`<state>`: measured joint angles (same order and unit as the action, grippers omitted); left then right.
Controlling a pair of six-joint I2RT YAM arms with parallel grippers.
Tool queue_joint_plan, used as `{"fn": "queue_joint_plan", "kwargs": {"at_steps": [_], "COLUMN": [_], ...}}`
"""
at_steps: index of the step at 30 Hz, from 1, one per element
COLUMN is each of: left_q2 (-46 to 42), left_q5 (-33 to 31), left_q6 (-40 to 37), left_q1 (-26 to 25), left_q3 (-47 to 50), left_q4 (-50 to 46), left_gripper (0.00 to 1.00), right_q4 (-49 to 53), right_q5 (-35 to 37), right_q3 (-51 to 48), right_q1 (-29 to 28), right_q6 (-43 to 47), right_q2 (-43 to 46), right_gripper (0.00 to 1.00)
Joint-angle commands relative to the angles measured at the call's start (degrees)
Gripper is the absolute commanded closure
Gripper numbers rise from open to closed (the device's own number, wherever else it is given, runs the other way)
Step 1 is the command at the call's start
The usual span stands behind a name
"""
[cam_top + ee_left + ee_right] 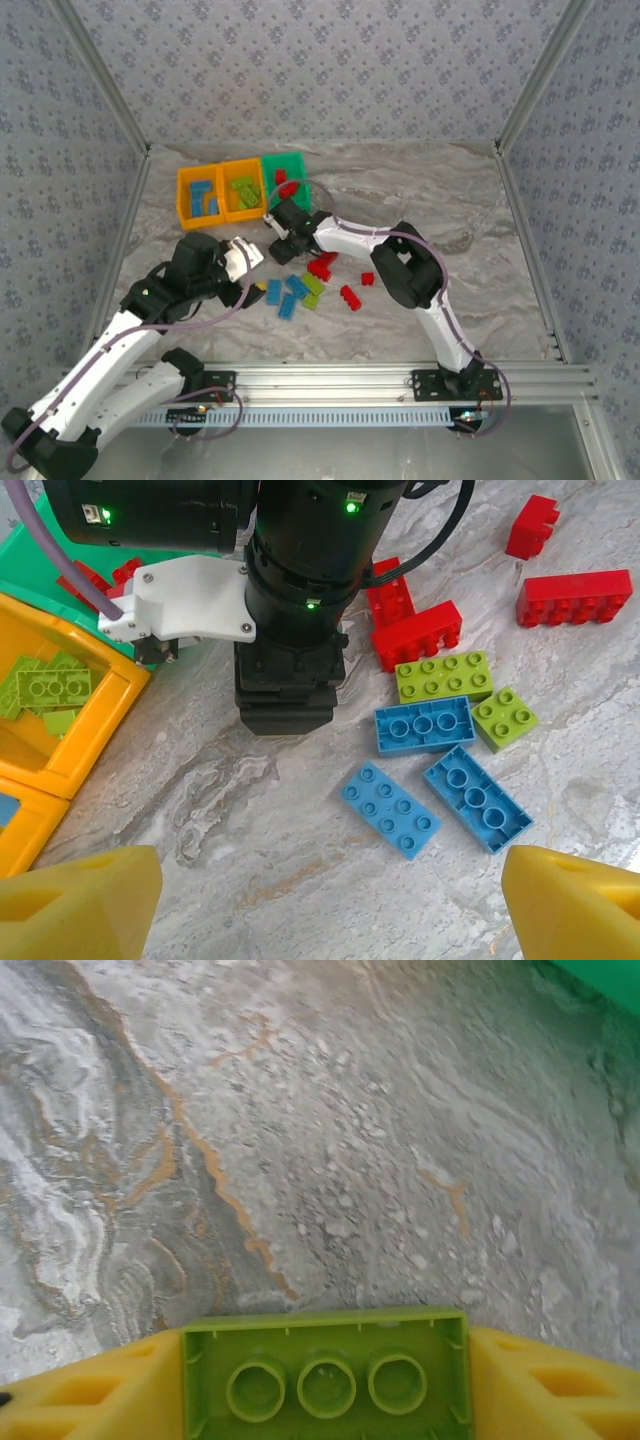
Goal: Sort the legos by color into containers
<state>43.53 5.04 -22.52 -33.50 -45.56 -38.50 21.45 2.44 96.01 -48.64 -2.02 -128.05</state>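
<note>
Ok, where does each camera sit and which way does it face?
Top external: above and behind the bases, looking down on table, bins, left arm, right arm.
Left wrist: facing down at loose legos, own yellow fingertips in the bottom corners.
Right wrist: facing the table, own fingers clamping a lime brick.
Shared: top and left wrist both show the right arm's wrist and bins.

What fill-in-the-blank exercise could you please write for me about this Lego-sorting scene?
1. The right gripper holds a brick coloured ___.
2. The green bin contains ___ bricks.
3. Near the left gripper, ___ blue bricks lie on the table.
4. The left gripper's jaws stand ___, with nothing between them.

Missing words: lime green; red; three; open.
</note>
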Motion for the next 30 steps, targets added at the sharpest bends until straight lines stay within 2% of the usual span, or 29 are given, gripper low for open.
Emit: {"fn": "queue_joint_plan", "kwargs": {"at_steps": [1, 7, 11, 14, 18, 21, 26, 30], "left_q2": [-0.72, -2.06, -5.24, -8.48, -11.23, -11.13, -9.79, -9.17], "left_q5": [-1.21, -3.71, -7.51, -10.03, -11.91, -12.33, -12.29, -12.44], "left_q6": [-0.7, 0.34, 2.36, 3.9, 5.07, 5.3, 5.25, 5.3], "left_q1": [0.08, 0.28, 1.15, 2.88, 5.62, 6.35, 6.65, 6.82], "left_q3": [-0.32, -0.28, 0.5, 1.73, 2.99, 3.05, 2.76, 2.81], "left_q4": [2.21, 3.39, 6.0, 8.57, 10.77, 10.74, 10.37, 10.69], "left_gripper": [0.11, 0.11, 0.08, 0.06, 0.05, 0.04, 0.04, 0.04], "right_q4": [3.92, 1.57, -7.79, -17.32, -27.44, -28.33, -20.06, -8.71], "right_q5": [-0.89, 0.71, 0.81, 1.11, 2.65, 2.47, -1.36, -4.22], "right_q3": [1.06, 0.75, -2.44, -4.16, -0.77, 6.9, 25.65, 43.75], "right_q1": [-0.64, -0.61, -0.23, -0.05, 0.63, 1.38, 2.46, 2.37], "right_q6": [-1.16, -2.45, -3.83, -4.39, -2.09, -0.26, 1.15, 2.0], "right_q2": [-1.75, 7.22, 14.05, 15.16, 10.15, 3.55, -8.93, -19.01], "right_gripper": [0.42, 0.46, 0.44, 0.44, 0.44, 0.44, 0.43, 0.38]}}
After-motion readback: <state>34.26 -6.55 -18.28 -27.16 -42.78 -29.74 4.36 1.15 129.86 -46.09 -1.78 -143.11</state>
